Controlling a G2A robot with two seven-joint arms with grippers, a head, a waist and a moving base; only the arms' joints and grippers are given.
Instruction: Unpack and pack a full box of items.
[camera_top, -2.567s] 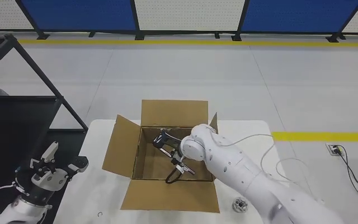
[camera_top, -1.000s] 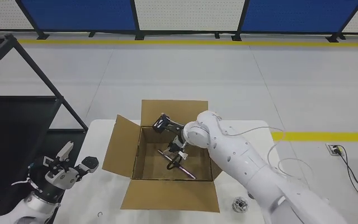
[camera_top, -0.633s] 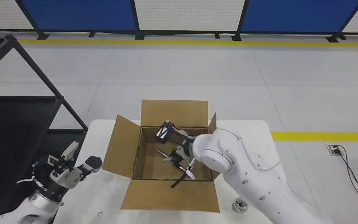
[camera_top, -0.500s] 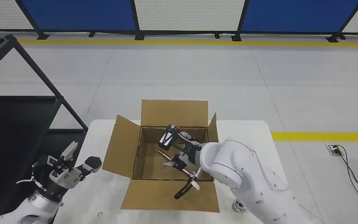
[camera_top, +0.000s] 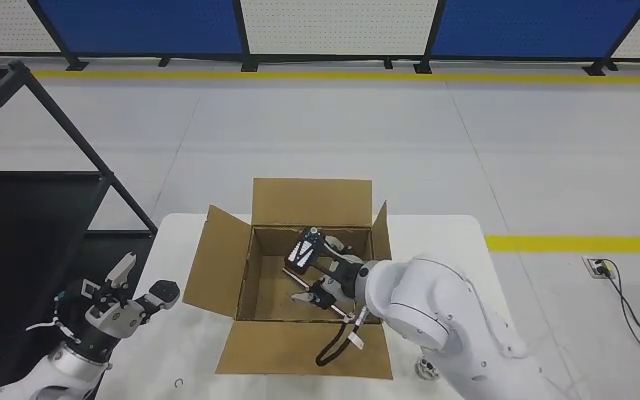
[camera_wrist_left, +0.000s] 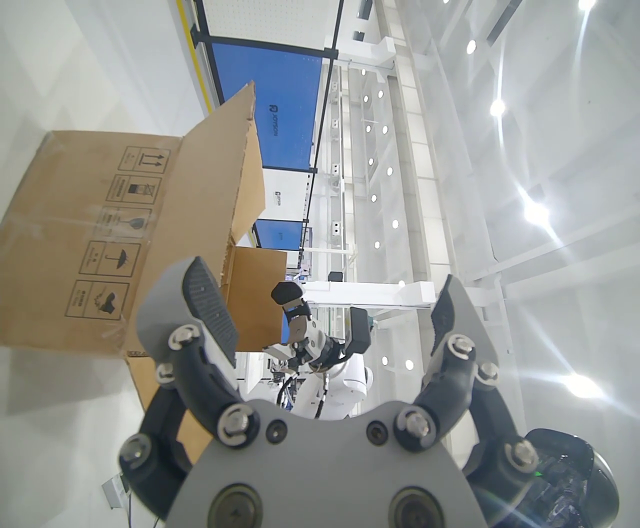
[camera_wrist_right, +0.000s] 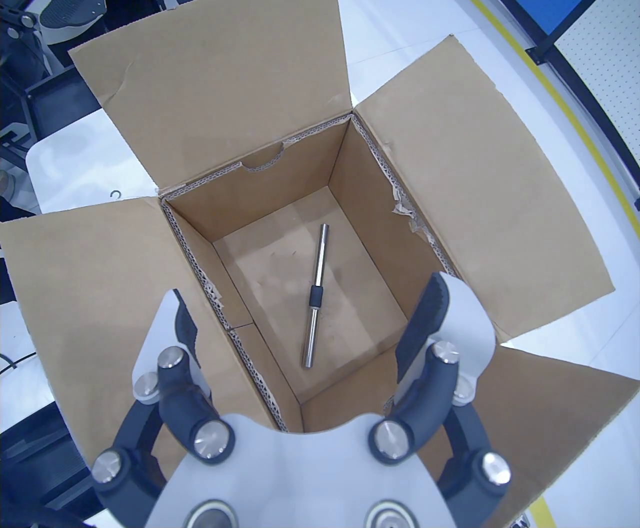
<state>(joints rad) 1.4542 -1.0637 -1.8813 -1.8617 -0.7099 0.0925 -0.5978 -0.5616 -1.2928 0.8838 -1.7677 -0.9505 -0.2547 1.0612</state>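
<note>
An open cardboard box (camera_top: 310, 200) stands on the white table with all its flaps folded outward. The box (camera_wrist_right: 225, 75) holds a single metal rod (camera_wrist_right: 322, 250) with a dark band, lying flat on its floor. My right gripper (camera_wrist_right: 310, 299) hangs above the opening, open and holding nothing; it hovers over the box's middle (camera_top: 310, 272) and appears within the box's edges (camera_wrist_left: 325, 312). My left gripper (camera_top: 143, 282) stays raised at the table's left end, apart from the box. It is open (camera_wrist_left: 325, 295) and empty, facing the box's printed side (camera_wrist_left: 100, 240).
A small round part (camera_top: 429, 365) lies on the table right of the box. A tiny hook (camera_top: 178, 382) lies near the front left (camera_wrist_right: 116, 195). A black rack (camera_top: 50, 220) stands left of the table. A dark cable (camera_top: 328, 352) droops from the right arm over the front flap.
The right arm still reaches in from the box's right side, and its gripper has risen out of the box. The left gripper has shifted a little to the right.
</note>
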